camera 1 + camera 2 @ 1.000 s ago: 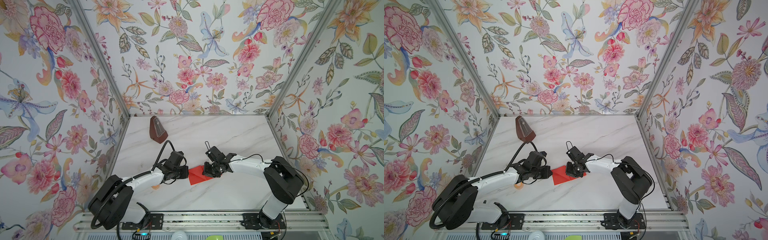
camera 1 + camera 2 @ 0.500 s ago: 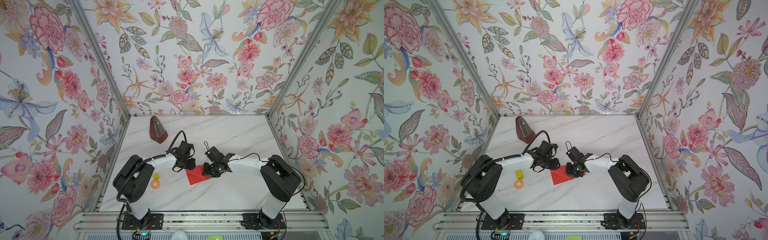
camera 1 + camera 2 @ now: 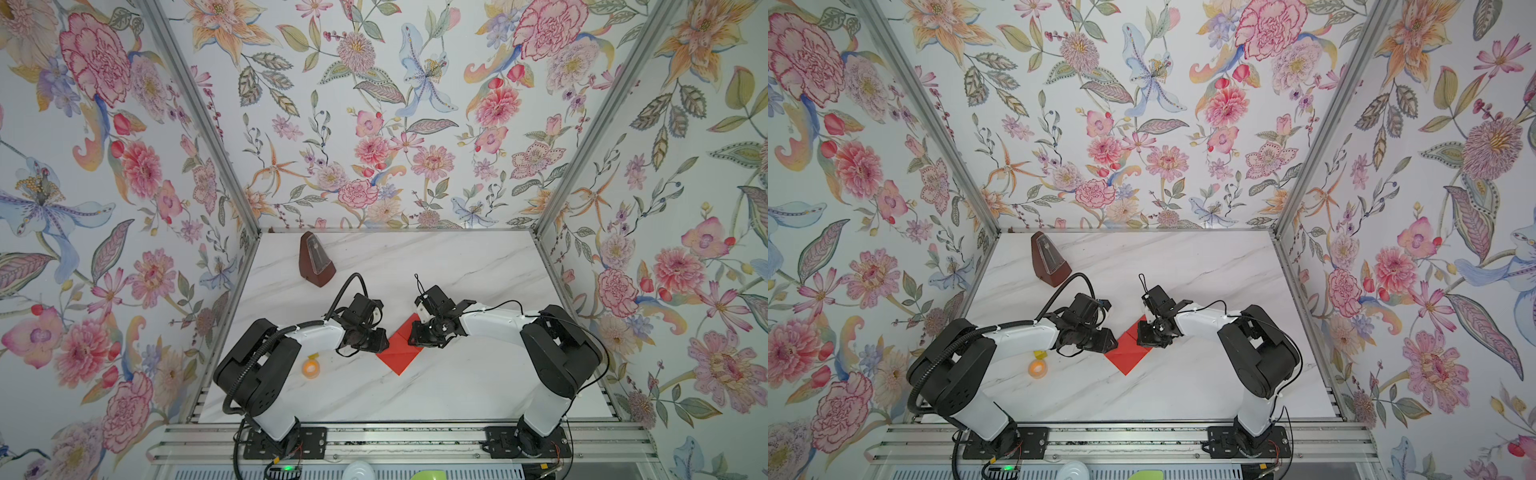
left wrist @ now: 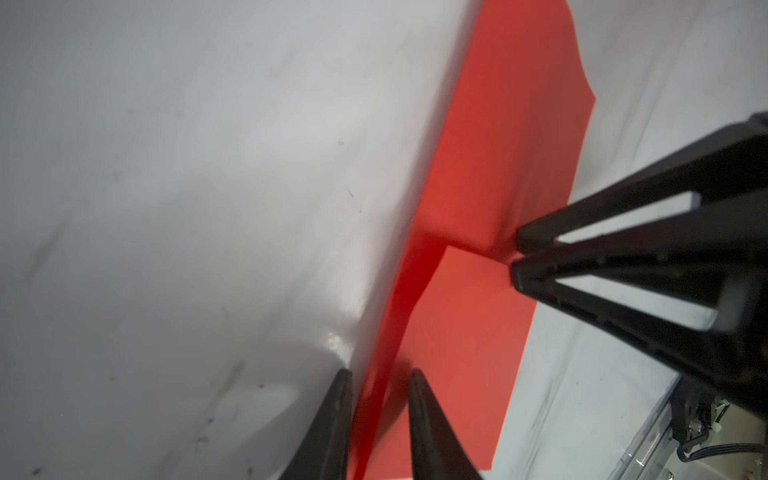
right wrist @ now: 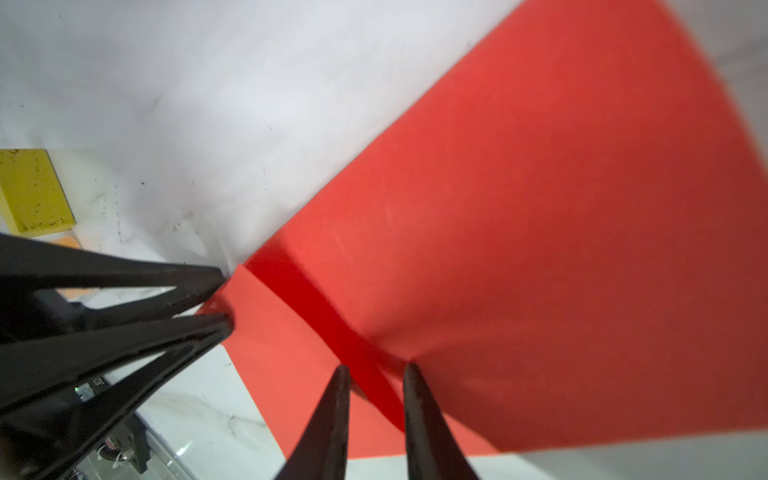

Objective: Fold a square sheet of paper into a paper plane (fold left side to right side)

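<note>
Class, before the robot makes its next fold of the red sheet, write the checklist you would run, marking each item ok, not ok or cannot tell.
1. Grip of right gripper on sheet: ok, jaws closed on a raised ridge.
2. Grip of left gripper: cannot tell; paper sits between its jaws.
3. Flatness of sheet: not ok; a ridge stands up between the grippers.
4. Room from metronome: ok, well behind.
5. Room from yellow block: ok, apart from the sheet.
</note>
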Robot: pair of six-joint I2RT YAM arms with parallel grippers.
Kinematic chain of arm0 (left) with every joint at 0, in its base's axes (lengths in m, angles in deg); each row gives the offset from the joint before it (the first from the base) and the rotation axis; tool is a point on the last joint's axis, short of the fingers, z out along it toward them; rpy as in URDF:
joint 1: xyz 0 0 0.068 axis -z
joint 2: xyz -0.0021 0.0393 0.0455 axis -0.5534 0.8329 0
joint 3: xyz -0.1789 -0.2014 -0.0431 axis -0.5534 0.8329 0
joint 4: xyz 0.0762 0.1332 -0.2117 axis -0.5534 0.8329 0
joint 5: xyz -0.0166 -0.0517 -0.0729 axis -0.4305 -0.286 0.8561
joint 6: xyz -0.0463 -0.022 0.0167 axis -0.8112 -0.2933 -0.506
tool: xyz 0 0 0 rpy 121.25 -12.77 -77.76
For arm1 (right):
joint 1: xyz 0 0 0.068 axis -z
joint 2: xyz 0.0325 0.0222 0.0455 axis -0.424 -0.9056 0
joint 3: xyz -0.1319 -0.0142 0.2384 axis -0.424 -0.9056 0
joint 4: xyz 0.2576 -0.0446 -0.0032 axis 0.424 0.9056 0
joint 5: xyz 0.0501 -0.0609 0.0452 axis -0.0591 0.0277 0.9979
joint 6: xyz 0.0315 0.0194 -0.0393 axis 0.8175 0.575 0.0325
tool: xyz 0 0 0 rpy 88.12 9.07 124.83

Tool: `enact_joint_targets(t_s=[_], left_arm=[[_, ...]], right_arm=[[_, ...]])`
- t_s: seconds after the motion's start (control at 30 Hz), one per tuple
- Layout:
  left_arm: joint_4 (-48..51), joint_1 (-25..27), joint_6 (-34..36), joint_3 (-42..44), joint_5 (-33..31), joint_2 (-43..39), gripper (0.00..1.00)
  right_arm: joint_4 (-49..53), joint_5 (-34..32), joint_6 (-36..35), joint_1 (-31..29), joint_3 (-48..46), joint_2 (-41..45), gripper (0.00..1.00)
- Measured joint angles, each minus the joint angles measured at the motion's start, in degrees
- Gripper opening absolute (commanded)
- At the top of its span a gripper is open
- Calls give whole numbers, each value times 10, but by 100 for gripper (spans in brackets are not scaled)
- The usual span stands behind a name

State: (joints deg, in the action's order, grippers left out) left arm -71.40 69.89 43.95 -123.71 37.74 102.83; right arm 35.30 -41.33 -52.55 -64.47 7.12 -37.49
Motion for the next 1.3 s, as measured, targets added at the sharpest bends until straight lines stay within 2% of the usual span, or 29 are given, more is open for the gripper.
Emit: enact_joint_targets(t_s=[0.2,0.47,0.57,0.73,1.03,1.3], left_arm=[[-64,34,-83,45,-8,-19,17],[-127,63,-174,84,-27,-33,12],[-135,73,-199,95,-38,-42,11],[-160,86,-234,111,-43,-47,11],[-200,100,-270,121,-43,-47,15],[-189,101,-266,120,-55,-57,24]], right_arm=[[42,-26,-7,13,22,2,32],[87,-85,78,-15,24,78,37],[69,-93,112,-31,16,103,32],[-1,-66,163,-36,-37,103,21],[-71,-38,184,-12,-72,65,17],[-121,0,175,14,-85,34,13]])
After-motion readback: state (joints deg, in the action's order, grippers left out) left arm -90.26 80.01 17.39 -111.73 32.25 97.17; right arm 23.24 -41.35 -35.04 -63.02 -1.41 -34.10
